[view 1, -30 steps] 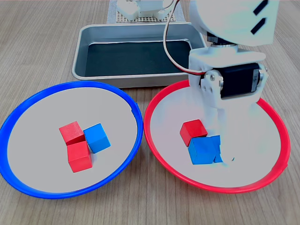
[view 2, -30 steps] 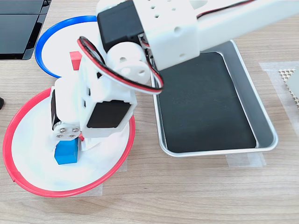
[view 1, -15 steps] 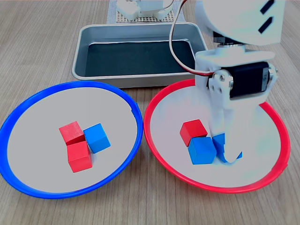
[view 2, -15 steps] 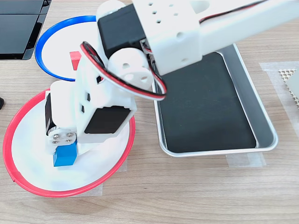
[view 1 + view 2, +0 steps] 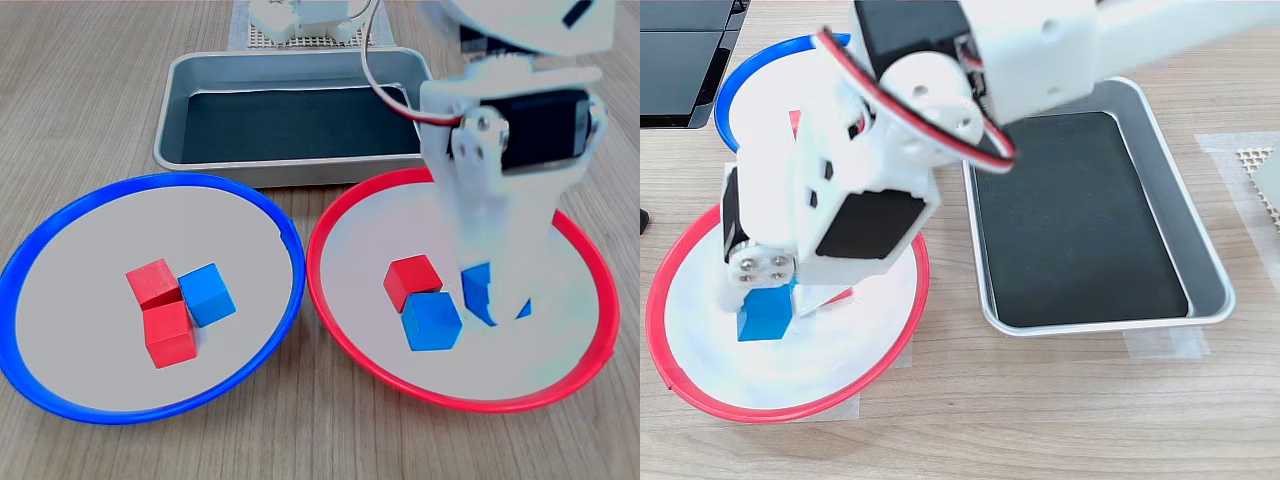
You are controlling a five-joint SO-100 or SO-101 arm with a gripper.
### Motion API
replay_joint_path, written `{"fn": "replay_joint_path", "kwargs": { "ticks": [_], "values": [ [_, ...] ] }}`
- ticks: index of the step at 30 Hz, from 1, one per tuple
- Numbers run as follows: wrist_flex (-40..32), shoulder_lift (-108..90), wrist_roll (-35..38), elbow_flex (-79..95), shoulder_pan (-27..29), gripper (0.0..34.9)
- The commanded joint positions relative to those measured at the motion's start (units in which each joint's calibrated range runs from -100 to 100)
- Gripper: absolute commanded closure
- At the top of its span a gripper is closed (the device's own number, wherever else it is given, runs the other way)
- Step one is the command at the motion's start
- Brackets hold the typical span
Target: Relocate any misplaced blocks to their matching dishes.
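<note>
My gripper (image 5: 490, 300) hangs over the red-rimmed dish (image 5: 340, 340), shut on a blue block (image 5: 478, 290) that looks raised off the dish floor. A red block (image 5: 412, 279) and another blue block (image 5: 431, 320) lie just to its left in the first exterior view. The blue-rimmed dish (image 5: 60, 220) holds two red blocks (image 5: 152, 283) (image 5: 168, 334) and a blue one (image 5: 208, 294). In the second exterior view the gripper (image 5: 768, 306) grips the blue block (image 5: 764, 314) above the red-rimmed dish (image 5: 680, 390); the arm hides most of the blue-rimmed dish (image 5: 735, 90).
A grey metal tray (image 5: 200, 160) with a dark floor stands behind the dishes, at the second exterior view's right (image 5: 1100, 325). The arm's base on a perforated plate (image 5: 300, 35) sits beyond the tray. A black object (image 5: 680, 50) lies at the second exterior view's top left.
The gripper has closed on one of the two blue blocks in the red-rimmed dish, drawn it away from its neighbour and raised it, shifting to the first exterior view's right.
</note>
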Motion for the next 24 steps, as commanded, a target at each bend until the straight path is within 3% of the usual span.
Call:
{"fn": "replay_joint_path", "kwargs": {
  "ticks": [1,9,16,24],
  "values": [
    [2.99,-8.56,1.27,-0.19,0.79,34.6],
    [6.78,-17.43,6.01,4.37,7.47,34.6],
    [6.95,-20.67,9.91,7.64,15.37,34.6],
    [6.95,-23.40,13.09,15.47,20.74,34.6]
  ]
}}
